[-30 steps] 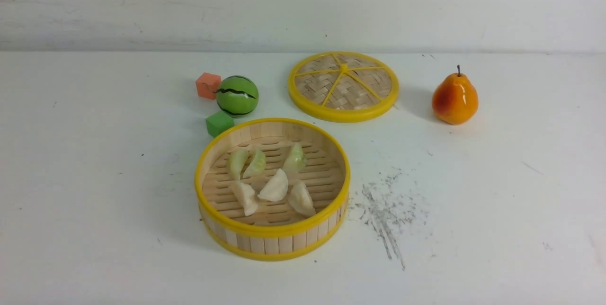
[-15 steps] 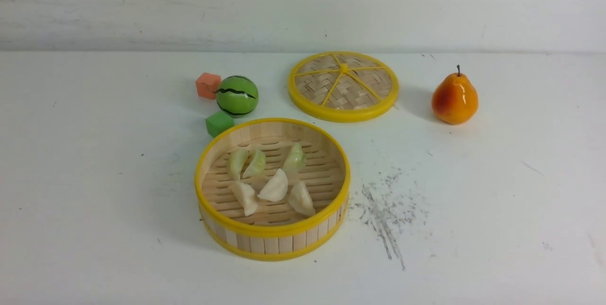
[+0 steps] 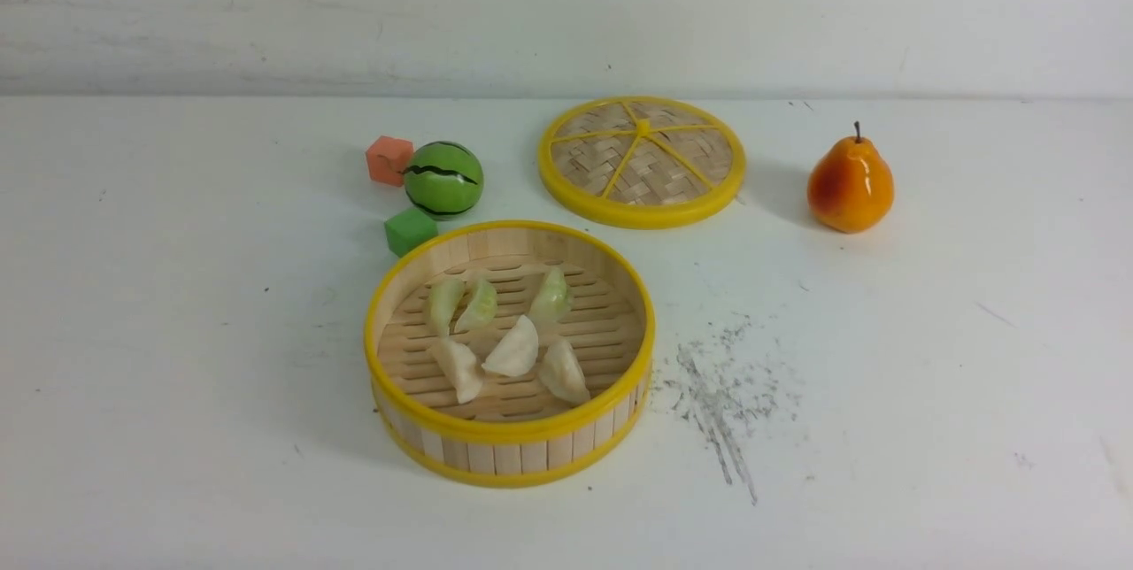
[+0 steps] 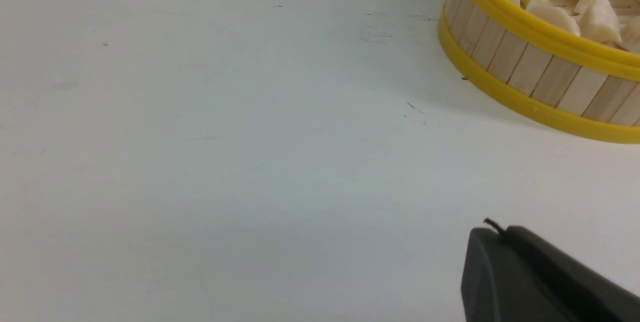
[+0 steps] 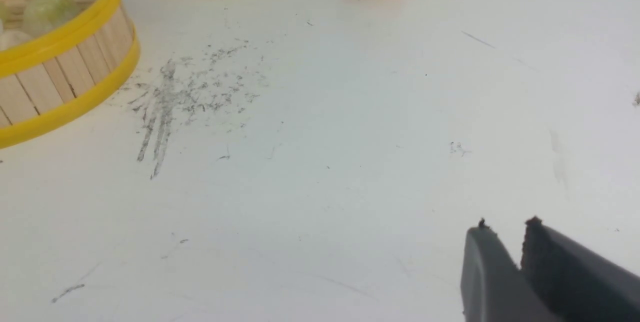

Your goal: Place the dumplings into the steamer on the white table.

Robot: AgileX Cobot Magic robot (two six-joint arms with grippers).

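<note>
Left tool point(image 4: 492, 234): dark grey, low over bare bench, fingers pressed together, holding nothing; well apart from the steamer.
Right tool point(image 5: 505, 234): dark grey, low over bare bench, tips parted by a narrow gap with nothing between them; well apart from the steamer and the scuff marks.
Bench point(image 3: 177, 428): plain white top with small dark specks; carries everything listed here.
Steamer point(image 3: 509, 450): round shallow bamboo basket, wooden-strip wall, yellow top and bottom rims, slatted floor; stands upright near the front middle of the bench.
Dumplings point(image 3: 512, 349): six, all inside the steamer on its slats; three cream-white in the nearer row, three pale green in the farther row; some touch their neighbours.
Scuff marks point(image 3: 721, 393): dark grey streaks and flecks on the bench just to the right of the steamer.
Green cube point(image 3: 410, 230): small, just behind the steamer's far-left rim, close to or touching it.
Watermelon ball point(image 3: 443, 180): green with dark wavy stripes, just behind the green cube.
Orange cube point(image 3: 389, 159): small, touching or just beside the ball's left side.
Lid point(image 3: 642, 160): flat woven disc, yellow rim and spokes, lying behind and to the right of the steamer, apart from it.
Pear point(image 3: 850, 183): orange-yellow with a reddish side, upright, stem up, far right, apart from the lid.
</note>
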